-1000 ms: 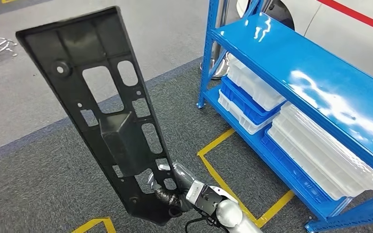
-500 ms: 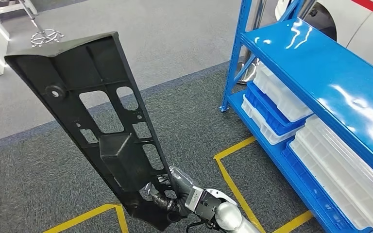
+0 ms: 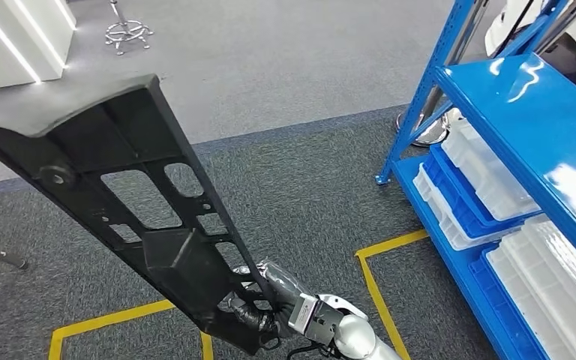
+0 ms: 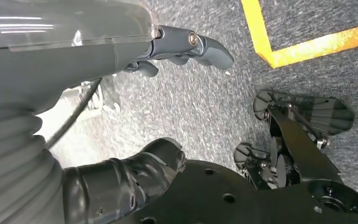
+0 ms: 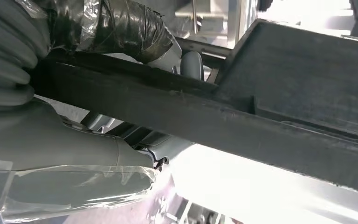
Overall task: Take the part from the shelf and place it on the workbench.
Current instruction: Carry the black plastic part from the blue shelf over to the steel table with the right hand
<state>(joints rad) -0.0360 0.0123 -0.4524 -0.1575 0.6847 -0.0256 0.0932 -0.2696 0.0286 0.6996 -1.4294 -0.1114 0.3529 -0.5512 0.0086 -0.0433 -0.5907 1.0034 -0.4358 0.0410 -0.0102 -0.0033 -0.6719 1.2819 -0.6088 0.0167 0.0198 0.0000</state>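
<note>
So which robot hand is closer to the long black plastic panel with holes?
Right. The right hand grips the long black plastic panel at its lower end; the left hand hangs over carpet, holding nothing.

Head view: looking down from high at carpet (image 3: 307,180).
Wrist views: sitting close behind hands; right sharing the part (image 5: 242,121).

The silver, rounded metal forearm (image 3: 356,337) is gleaming under the room lights, ending in a boxy grey wrist block carrying a small white label. A thin black cable is looping beneath it. The right hand (image 3: 259,300) is showing dark fingers wrapped in shiny black tape and crinkled clear plastic film. Up close, the grey ribbed rubber wrist cover (image 5: 4,51) is bulging in soft folds. The left hand (image 4: 135,112) is showing a smooth grey shell, a steel pivot screw, and a thick thumb bound in black tape.
</note>
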